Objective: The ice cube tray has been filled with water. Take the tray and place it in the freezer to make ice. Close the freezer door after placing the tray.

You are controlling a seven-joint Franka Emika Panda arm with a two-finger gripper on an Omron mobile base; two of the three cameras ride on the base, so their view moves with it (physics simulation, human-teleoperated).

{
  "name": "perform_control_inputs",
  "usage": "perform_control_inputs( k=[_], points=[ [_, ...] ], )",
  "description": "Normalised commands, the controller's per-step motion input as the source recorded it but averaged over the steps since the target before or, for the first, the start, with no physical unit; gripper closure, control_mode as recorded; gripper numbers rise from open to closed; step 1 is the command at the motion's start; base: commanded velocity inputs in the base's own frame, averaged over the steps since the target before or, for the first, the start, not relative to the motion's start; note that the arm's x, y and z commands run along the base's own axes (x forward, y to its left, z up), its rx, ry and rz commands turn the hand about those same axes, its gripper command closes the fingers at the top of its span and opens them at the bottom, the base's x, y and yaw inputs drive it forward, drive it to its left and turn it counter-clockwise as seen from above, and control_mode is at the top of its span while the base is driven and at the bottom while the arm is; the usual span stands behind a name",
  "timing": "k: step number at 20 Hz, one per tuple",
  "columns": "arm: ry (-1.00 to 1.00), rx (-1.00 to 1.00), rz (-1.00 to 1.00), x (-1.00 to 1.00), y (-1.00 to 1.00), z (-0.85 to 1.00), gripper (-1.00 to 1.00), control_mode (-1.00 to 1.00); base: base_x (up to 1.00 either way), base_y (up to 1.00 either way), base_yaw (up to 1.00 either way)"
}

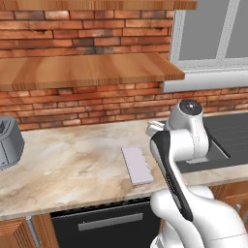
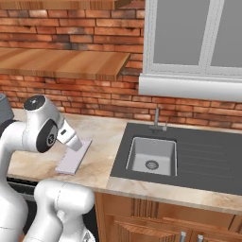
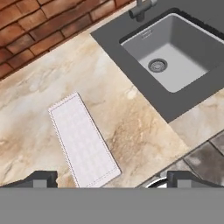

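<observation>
The ice cube tray is a thin pale lavender slab lying flat on the marble counter. It also lies near the counter's front edge in the left base view and in the right base view. My gripper hovers above the counter, looking down, open wide. One dark fingertip stands left of the tray's near end, the other far to its right, and nothing is between them. The freezer and the freezer door are out of view.
A grey toaster stands at the counter's left end. To the tray's right is a dark sink with a faucet. A wooden shelf juts from the brick wall above. A black appliance front sits under the counter.
</observation>
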Motion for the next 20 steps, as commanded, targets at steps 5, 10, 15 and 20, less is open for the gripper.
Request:
perform_control_inputs(
  k=[5,10,15,20],
  points=[
    [0.01,0.04,-0.04,0.1,0.01,-0.24,-1.0,-1.0,0.0,0.0,0.0],
    [0.02,0.13,-0.02,0.34,0.0,-0.25,-1.0,-1.0,0.0,0.0,0.0],
    [0.01,0.11,-0.04,0.49,0.0,-0.13,-1.0,-1.0,0.0,0.0,0.0],
    [0.0,0.01,-0.06,0.39,0.0,-0.04,-1.0,-1.0,0.0,0.0,0.0]
  ],
)
